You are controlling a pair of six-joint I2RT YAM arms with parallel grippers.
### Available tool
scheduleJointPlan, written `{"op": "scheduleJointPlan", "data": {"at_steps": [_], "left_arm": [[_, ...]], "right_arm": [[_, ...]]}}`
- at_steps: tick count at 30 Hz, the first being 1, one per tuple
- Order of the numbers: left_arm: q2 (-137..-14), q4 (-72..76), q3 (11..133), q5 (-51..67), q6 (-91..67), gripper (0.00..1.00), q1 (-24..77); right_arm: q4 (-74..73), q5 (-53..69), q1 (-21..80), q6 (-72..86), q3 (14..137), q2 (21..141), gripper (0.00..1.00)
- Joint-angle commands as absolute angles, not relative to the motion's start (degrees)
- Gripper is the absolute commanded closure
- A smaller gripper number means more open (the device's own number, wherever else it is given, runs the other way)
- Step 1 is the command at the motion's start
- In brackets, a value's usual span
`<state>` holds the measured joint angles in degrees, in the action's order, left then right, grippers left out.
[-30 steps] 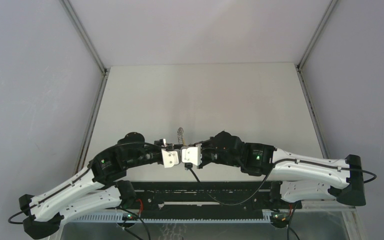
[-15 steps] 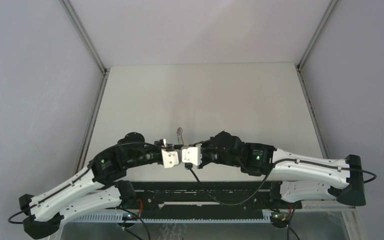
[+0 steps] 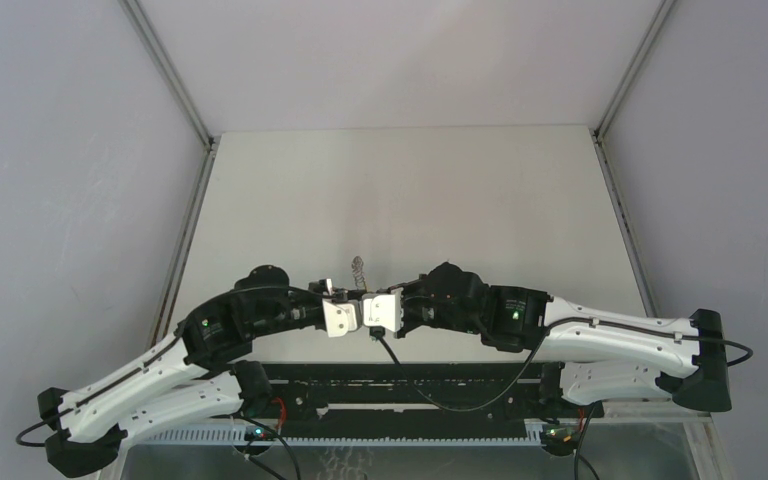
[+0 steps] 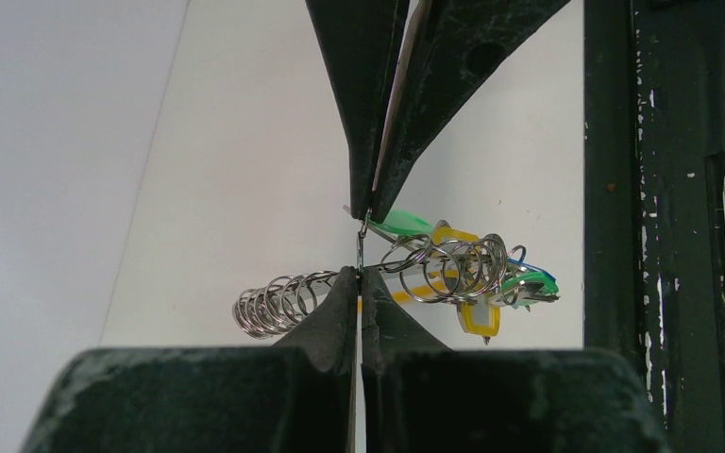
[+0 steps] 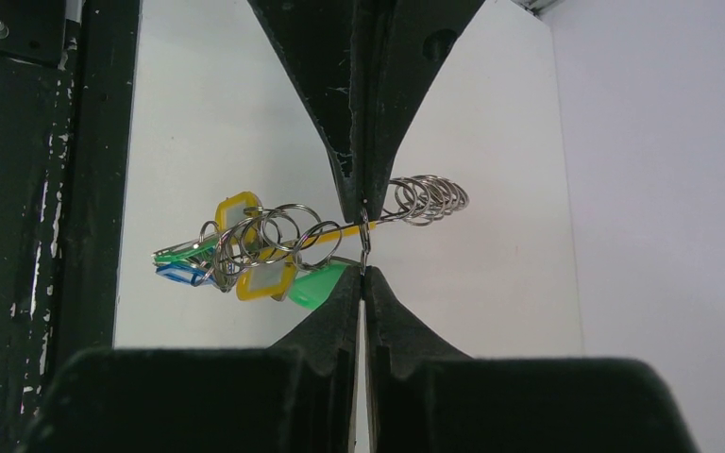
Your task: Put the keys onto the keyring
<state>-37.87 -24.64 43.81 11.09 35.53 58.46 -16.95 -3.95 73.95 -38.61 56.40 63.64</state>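
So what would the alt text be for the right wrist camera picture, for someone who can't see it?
The right gripper, fingers closed, pinches a thin wire loop of the silvery keyring over a white table. To the left, keys with yellow, green and blue heads bunch on its rings.

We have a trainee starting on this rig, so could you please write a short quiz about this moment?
1. What do the left fingers and the right fingers pinch between them?
2. True or false: both pairs of fingers stand wide open.
3. Which head colours show on the keys? A green, blue, yellow; B red, black; C white only.
Key: 1 a thin wire loop of the keyring; 2 false; 3 A.
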Motion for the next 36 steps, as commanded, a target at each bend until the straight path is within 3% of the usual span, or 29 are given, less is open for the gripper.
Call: {"op": "scheduleJointPlan", "data": {"at_steps": [1, 24, 36], "left_arm": [[-38.3, -19.9, 42.8, 14.2, 35.6, 1.00, 60.0], [-38.0, -20.0, 42.7, 14.3, 35.9, 1.00, 60.9], [-37.0, -19.3, 42.3, 15.3, 35.7, 1.00, 61.2]], "right_arm": [[-11.9, -2.8, 74.2, -37.8, 59.0, 64.6, 1.00], [-12.5, 1.5, 72.9, -37.1, 60.5, 65.7, 1.00], [-13.4, 16.0, 66.1, -33.5, 61.2, 66.5, 1.00]]}}
